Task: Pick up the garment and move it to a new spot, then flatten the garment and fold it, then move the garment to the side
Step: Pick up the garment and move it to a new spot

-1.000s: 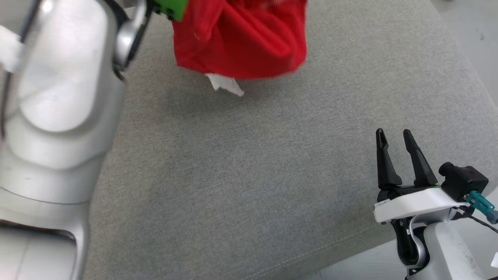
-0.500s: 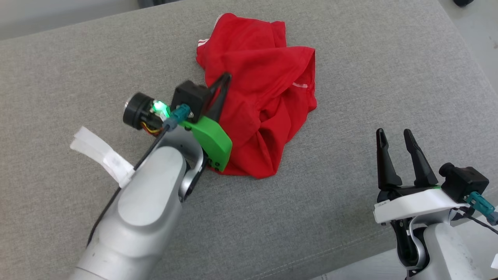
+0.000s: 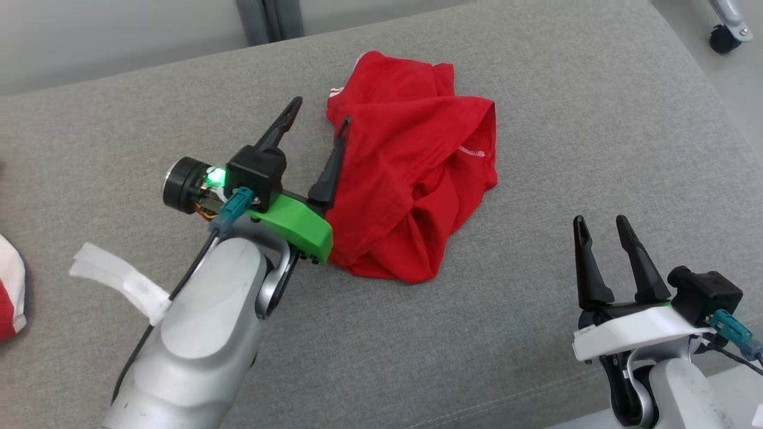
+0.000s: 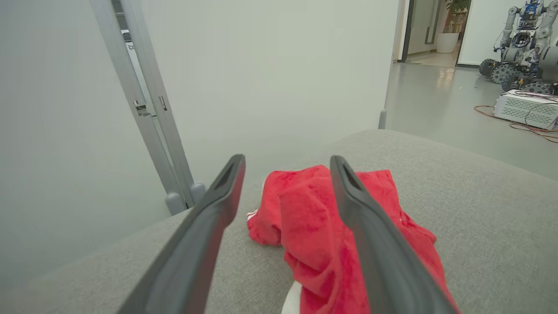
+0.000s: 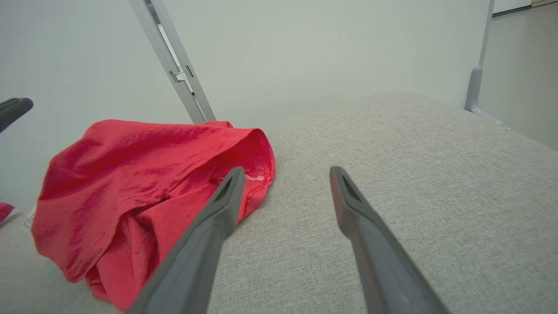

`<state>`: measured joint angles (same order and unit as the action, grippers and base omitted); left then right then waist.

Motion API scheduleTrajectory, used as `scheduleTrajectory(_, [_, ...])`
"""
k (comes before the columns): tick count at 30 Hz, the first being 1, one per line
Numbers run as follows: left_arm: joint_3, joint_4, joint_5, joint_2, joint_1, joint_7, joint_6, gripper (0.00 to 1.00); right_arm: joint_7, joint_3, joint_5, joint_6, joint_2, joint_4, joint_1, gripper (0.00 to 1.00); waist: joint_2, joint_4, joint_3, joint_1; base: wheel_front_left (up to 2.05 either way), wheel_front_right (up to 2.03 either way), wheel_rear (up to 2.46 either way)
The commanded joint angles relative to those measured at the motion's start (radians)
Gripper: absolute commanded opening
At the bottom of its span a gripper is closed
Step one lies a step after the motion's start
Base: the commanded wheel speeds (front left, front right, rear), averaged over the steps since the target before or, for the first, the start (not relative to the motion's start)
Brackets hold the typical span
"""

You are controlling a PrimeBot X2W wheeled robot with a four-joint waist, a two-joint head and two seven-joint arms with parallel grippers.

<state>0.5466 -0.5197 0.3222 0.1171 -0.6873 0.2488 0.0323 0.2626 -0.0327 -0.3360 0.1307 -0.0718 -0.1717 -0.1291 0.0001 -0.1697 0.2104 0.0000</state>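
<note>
The red garment (image 3: 411,173) lies crumpled in a heap on the grey cushion (image 3: 477,345), towards its far side. My left gripper (image 3: 318,118) is open at the heap's left edge; one finger (image 3: 331,170) is above the cloth's edge, the other stands clear over the cushion. In the left wrist view the garment (image 4: 311,218) sits between and beyond the spread fingers of the left gripper (image 4: 287,160). My right gripper (image 3: 600,221) stands open near the cushion's front right corner, holding nothing. In the right wrist view the right gripper (image 5: 287,171) points past the garment (image 5: 144,174), which lies to its left.
Another red and white cloth (image 3: 9,298) shows at the left edge. A metal post (image 3: 268,21) and a pale wall stand behind the cushion. A caster wheel (image 3: 721,39) is on the floor at the far right. Other robots (image 4: 523,39) and a white box (image 4: 523,109) stand across the room.
The left gripper brought the hanging garment down onto the cushion, then opened and let it go. The head camera has shifted. The right gripper has stayed open in place.
</note>
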Motion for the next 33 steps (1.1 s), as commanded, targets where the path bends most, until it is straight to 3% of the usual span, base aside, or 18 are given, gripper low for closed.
scheduleTrajectory(1, [-0.015,0.011,0.012,0.015,0.035,0.011,-0.01,1.0,0.003,0.0,0.013,0.0,-0.005,0.004,0.012,1.0,-0.0001,0.035,-0.038,0.0,0.0,0.0,0.0])
scheduleTrajectory(15, [-0.2,0.224,0.006,0.129,0.282,0.015,-0.084,1.0,-0.019,-0.004,0.047,0.0,-0.012,0.032,0.061,1.0,-0.0001,0.153,-0.13,0.0,0.0,0.0,0.0])
scheduleTrajectory(26, [-0.345,0.37,0.021,0.128,0.546,0.016,-0.108,1.0,-0.059,-0.017,0.07,0.0,-0.021,0.082,0.109,1.0,-0.0001,0.181,-0.18,0.0,0.0,0.0,0.0])
scheduleTrajectory(33, [-0.397,0.406,0.009,0.106,0.651,0.016,-0.086,1.0,-0.074,-0.016,0.075,0.0,-0.021,0.101,0.131,1.0,-0.0001,0.184,-0.192,0.0,0.0,0.0,0.0])
